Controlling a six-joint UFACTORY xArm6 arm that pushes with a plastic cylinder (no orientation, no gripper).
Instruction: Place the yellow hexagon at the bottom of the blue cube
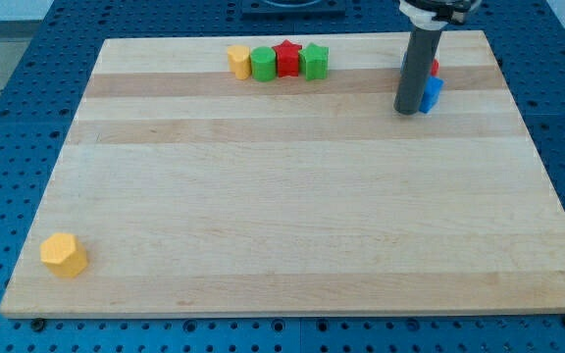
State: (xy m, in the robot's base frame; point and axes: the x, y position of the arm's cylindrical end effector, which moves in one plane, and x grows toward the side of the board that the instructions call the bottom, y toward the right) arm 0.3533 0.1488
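Note:
The yellow hexagon (64, 255) lies near the board's bottom left corner. A blue block (432, 93) sits at the view's upper right, mostly hidden behind my rod, so its shape is unclear. A red block (435, 67) peeks out just above it. My tip (407, 111) rests on the board touching the blue block's left side. The yellow hexagon is far from both, across the whole board.
A row of blocks stands along the top edge: a yellow block (238, 61), a green block (263, 65), a red star (287, 58) and a green block (314, 62). The wooden board (292, 196) lies on a blue perforated table.

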